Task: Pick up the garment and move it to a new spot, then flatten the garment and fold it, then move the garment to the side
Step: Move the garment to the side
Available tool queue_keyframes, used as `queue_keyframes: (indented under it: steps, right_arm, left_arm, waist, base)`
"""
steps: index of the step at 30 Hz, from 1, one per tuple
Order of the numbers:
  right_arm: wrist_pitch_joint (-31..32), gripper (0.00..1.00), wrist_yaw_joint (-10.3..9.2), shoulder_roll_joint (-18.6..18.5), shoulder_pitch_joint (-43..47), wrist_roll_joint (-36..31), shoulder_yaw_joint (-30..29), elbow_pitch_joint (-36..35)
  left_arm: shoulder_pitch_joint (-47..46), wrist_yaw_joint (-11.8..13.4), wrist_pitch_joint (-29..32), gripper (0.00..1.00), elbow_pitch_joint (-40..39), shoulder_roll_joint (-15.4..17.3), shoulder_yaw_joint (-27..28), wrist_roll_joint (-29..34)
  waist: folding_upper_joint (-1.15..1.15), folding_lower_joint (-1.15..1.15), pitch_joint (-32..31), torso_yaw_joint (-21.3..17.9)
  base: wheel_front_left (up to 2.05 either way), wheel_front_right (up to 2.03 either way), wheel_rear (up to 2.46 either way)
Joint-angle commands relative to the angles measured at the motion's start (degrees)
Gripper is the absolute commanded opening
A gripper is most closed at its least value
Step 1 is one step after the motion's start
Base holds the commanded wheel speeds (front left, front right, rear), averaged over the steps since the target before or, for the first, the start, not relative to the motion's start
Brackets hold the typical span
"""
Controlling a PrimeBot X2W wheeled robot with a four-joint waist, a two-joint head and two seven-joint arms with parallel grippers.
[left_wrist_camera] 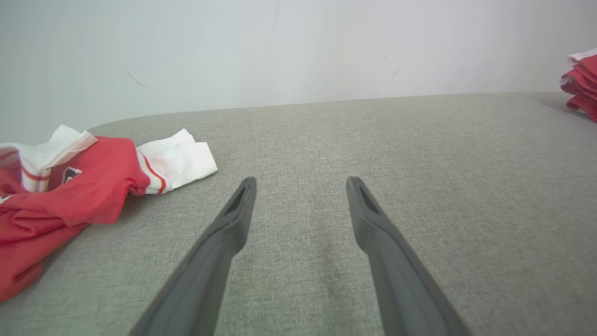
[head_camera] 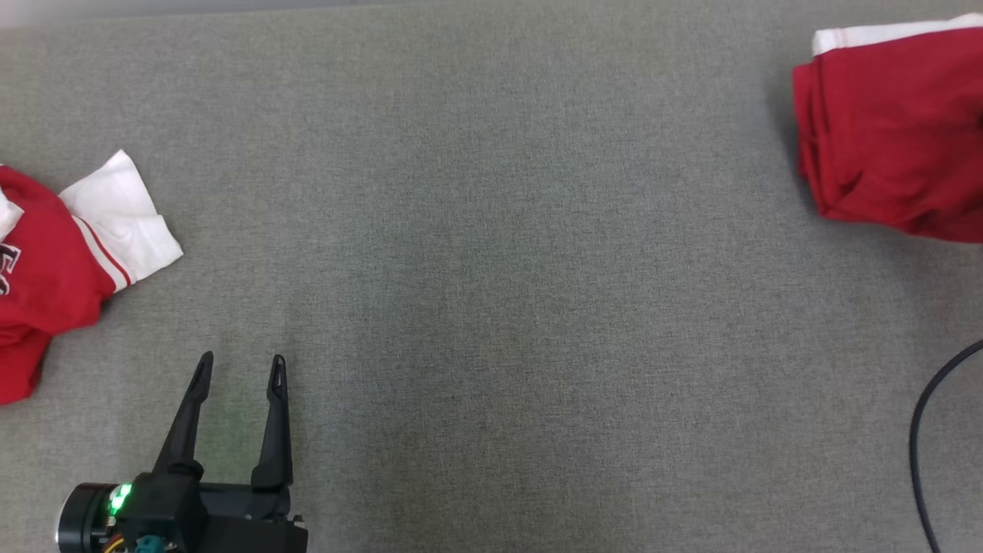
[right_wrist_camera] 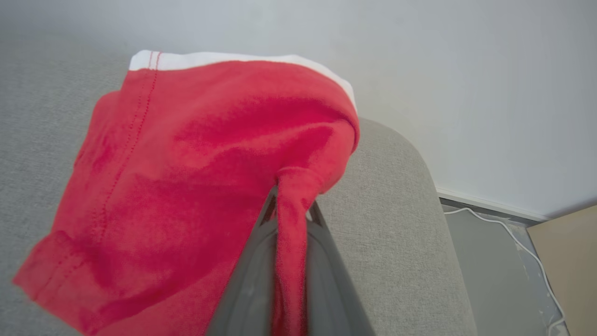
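Left gripper [head_camera: 242, 359]: spread, over grey worktop [head_camera: 537, 307]
Right gripper [right_wrist_camera: 292, 203]: pinching folded red garment [right_wrist_camera: 186, 163]
Red-white jersey [head_camera: 46, 269]: crumpled, far left

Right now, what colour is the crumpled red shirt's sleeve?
The sleeve is white with red stripes, clearest in the left wrist view.

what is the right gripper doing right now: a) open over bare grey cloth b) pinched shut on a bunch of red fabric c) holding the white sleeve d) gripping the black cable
b: in the right wrist view the right gripper has its two dark fingers closed on a twisted bunch of the red garment, which spreads out beyond the fingertips.
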Motion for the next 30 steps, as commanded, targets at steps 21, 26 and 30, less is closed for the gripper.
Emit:
queue_keyframes:
  steps: [21,26,30]
  right_arm:
    - [-0.8,1.00,-0.01,-1.3,-5.1,-0.2,3.6,6.5]
    - [-1.1,1.00,-0.01,-0.7,-6.1,-2.6,4.1,10.3]
    - [-4.9,1.00,-0.01,1.6,-6.2,0.2,1.8,9.5]
  left_arm:
    - [0.3,1.4,-0.2,1.00,-3.7,1.3,0.0,1.1]
    - [0.0,1.6,-0.2,1.00,-3.0,0.9,-0.3,0.6]
    - [0.8,2.0,-0.2,1.00,-2.1,0.5,0.0,0.0]
  waist:
    - [-0.01,-0.01,4.2,-0.3]
    - [-0.01,-0.01,3.3,0.0]
    - [-0.01,-0.01,0.8,-0.1]
  base:
    - [0.00,0.00,0.00]
    - [0.00,0.00,0.00]
    - [0.00,0.00,0.00]
